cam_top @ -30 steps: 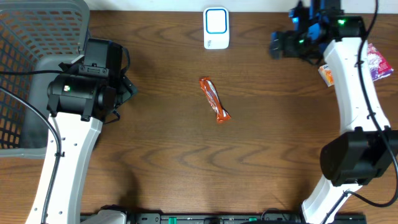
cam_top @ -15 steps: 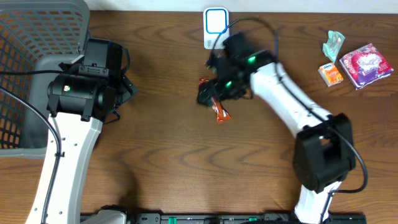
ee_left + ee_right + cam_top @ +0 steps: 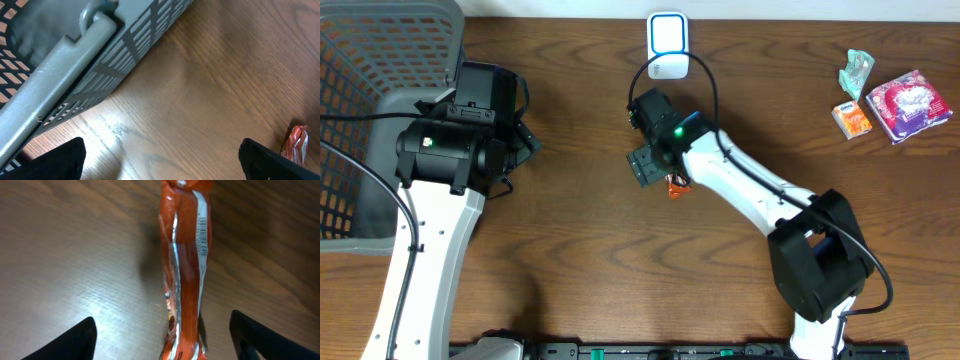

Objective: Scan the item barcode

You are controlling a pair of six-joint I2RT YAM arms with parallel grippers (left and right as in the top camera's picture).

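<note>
The crinkly orange foil snack bar, likely light, soft and slippery, lies flat on the tabletop between the right jaws, wide apart and empty, best pinched across its narrow middle; the left jaws gape empty too.

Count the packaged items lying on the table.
4: an orange bar mid-table beneath the right gripper, and a teal packet, small orange box and pink pack at the top right. The basket may hide more.
</note>
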